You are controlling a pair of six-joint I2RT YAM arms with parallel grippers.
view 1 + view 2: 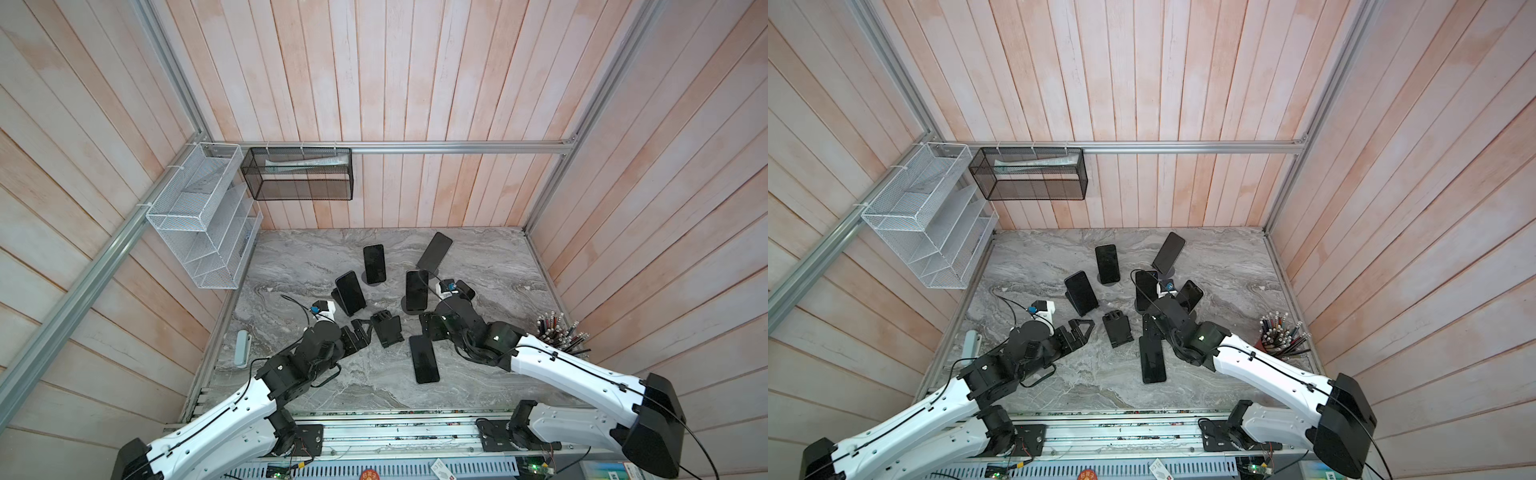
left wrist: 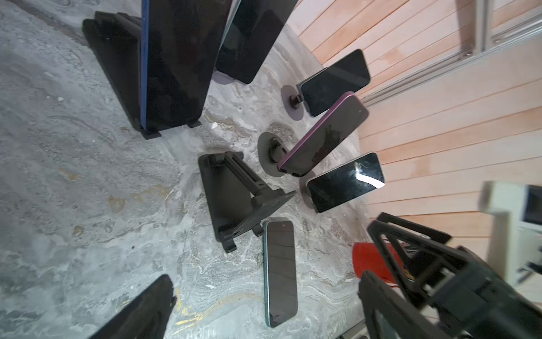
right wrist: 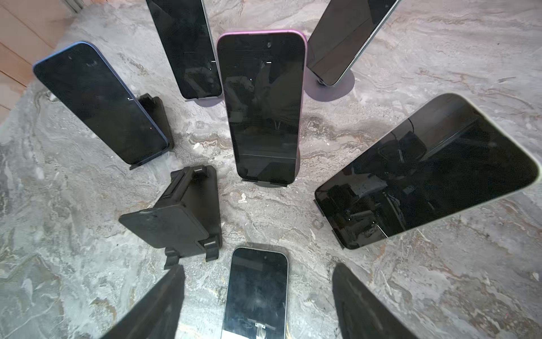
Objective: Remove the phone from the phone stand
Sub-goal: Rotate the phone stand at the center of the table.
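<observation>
The phone lay flat near the middle of the worktop, just beside the empty stand. Its near end was cut off. The right gripper hung open above it, holding nothing. The left gripper was open too.

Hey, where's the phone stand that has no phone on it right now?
The empty black phone stand sits near the middle of the marble table, between the two grippers in both top views. A phone lying flat is just beside it, on the right arm's side.
</observation>
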